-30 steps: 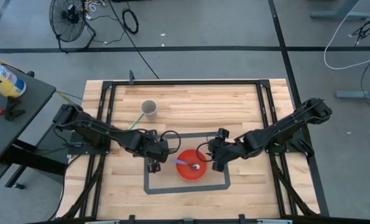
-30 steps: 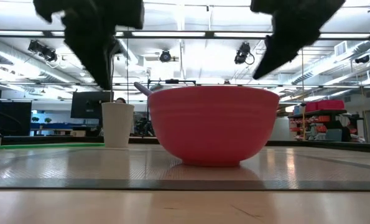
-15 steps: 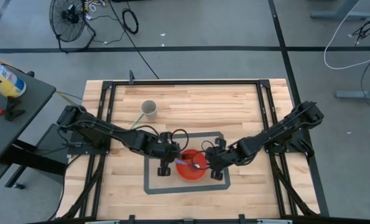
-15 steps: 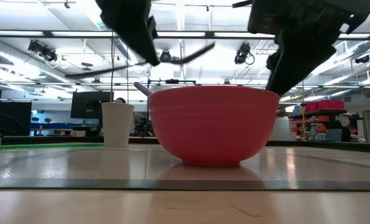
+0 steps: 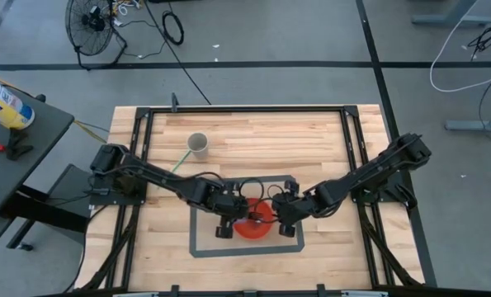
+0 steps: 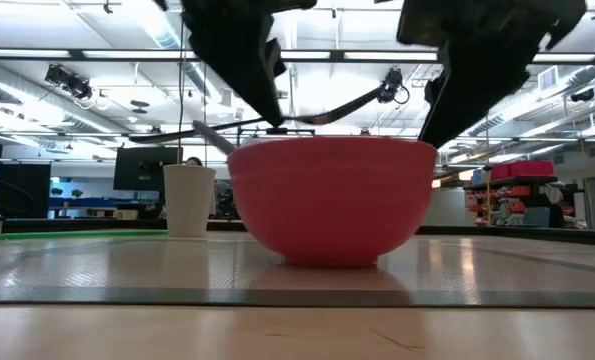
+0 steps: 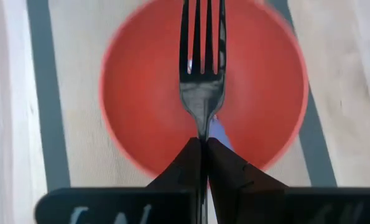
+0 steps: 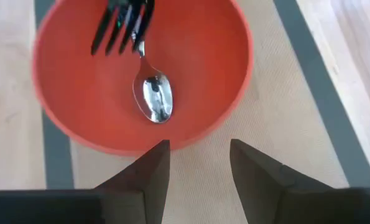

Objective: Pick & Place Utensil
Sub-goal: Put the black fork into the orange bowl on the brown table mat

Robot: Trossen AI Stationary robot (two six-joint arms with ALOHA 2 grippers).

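A red bowl (image 5: 253, 224) stands on the taped mat, with a spoon (image 8: 153, 96) lying inside it; the spoon's handle leans on the rim (image 6: 212, 135). My left gripper (image 7: 203, 144) hovers over the bowl's left side, shut on a dark fork (image 7: 201, 68) whose tines reach out above the bowl. My right gripper (image 8: 200, 165) is open and low at the bowl's right rim. A white cup (image 5: 197, 144) stands on its base toward the far left. My left gripper pinches the fork's handle (image 7: 203, 132) just behind the neck, between its two fingertips. The fingers cross the fork steeply, slanting down from the table's left. The fork is lifted clear, about level above the bowl (image 6: 307, 115), tines forward. My right gripper's fingertips (image 8: 157, 155) stand at the bowl's outer rim; whether they touch it, I cannot tell.
A grey tape rectangle (image 5: 197, 239) frames the mat around the bowl. Dark frame rails (image 5: 146, 132) run along the table's edges. Bare wood lies between the cup and the mat.
My left gripper has carried the fork toward the table's right, from beside the bowl to above it. My right gripper has moved left and down to the bowl's right rim. In the low view the bowl has slid slightly sideways.
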